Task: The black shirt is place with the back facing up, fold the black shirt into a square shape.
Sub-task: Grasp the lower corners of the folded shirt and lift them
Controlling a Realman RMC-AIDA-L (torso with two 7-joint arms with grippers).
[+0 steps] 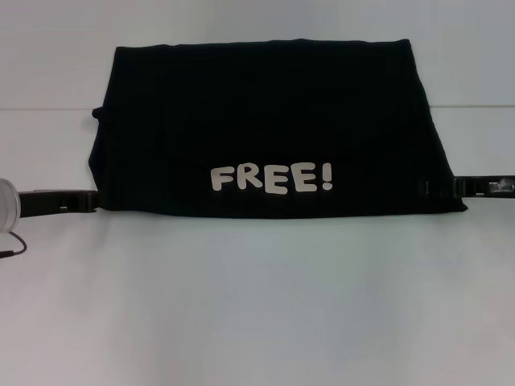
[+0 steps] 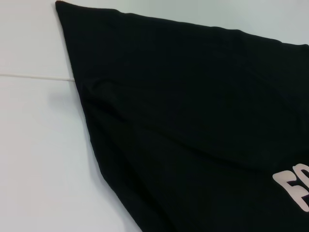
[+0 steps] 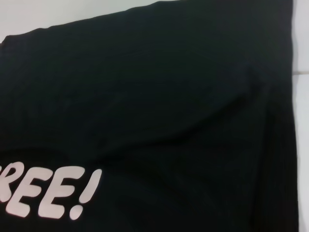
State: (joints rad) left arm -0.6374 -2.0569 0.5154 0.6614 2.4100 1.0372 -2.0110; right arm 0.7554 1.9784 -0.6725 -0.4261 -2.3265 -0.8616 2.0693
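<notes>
Black shirt [image 1: 265,121] lay folded on the white table [image 1: 257,305]; left gripper [image 1: 90,199] and right gripper [image 1: 460,187] sat at its near corners, grip state impossible to tell.

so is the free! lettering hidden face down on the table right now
No, the white FREE! lettering faces up on the black shirt, near its front edge in the head view.

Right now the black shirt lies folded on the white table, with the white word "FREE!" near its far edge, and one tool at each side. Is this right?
Not quite. The head view shows "FREE!" near the near edge of the black shirt, not the far one. The rest holds: the shirt lies folded on the white table, with the left tool and right tool at its sides.
</notes>
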